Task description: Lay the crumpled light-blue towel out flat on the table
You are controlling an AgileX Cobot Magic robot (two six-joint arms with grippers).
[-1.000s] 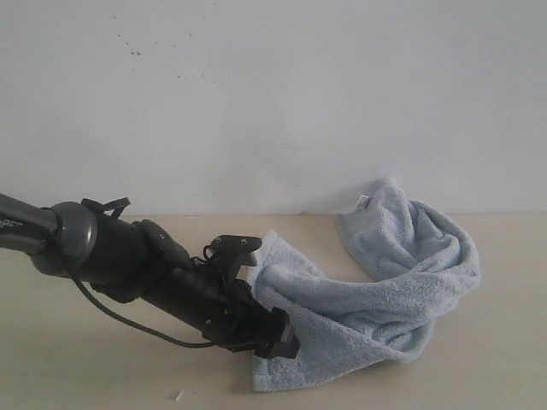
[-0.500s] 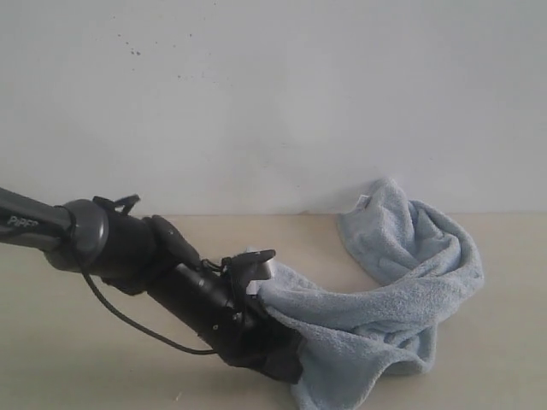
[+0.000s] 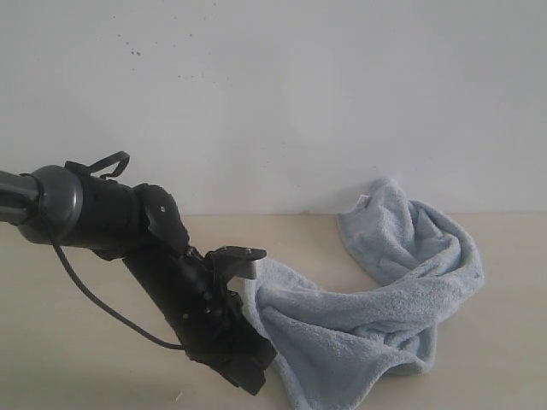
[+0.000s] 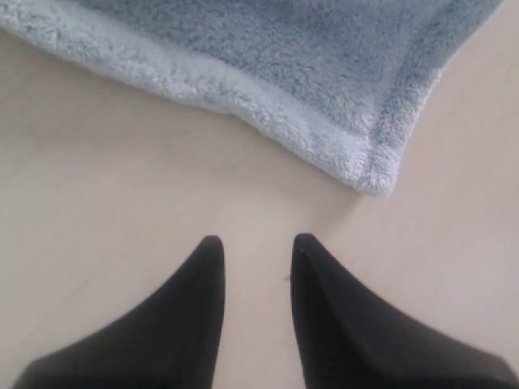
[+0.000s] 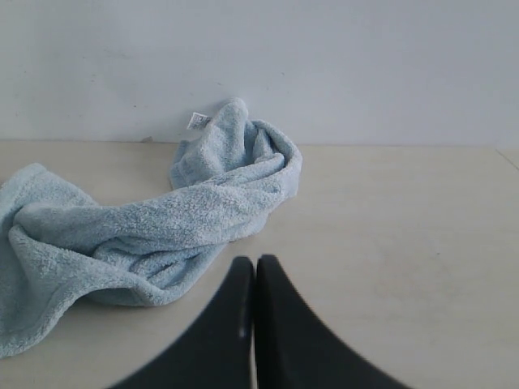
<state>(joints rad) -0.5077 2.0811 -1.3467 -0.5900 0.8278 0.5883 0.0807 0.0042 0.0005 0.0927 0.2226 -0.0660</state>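
The light-blue towel (image 3: 367, 307) lies crumpled in a twisted loop on the beige table (image 3: 85, 359), its white tag (image 3: 362, 202) at the far end by the wall. My left gripper (image 3: 253, 376) points down at the table just left of the towel's near edge. In the left wrist view my left gripper (image 4: 255, 241) is open with only bare table between the fingers, and a hemmed towel corner (image 4: 373, 174) lies a short way beyond the tips. My right gripper (image 5: 255, 261) is shut and empty, hovering short of the towel (image 5: 162, 227).
A white wall (image 3: 273, 102) rises right behind the table, and the towel's far end leans against it. A small pale speck (image 3: 179, 395) lies on the table near the front left. The left arm's black cable (image 3: 102, 307) hangs beside it.
My left gripper narrowed from wide open and pushed right into the towel's near edge, shifting the near corner right. It has since drawn back left, tilted steeper, holding nothing.
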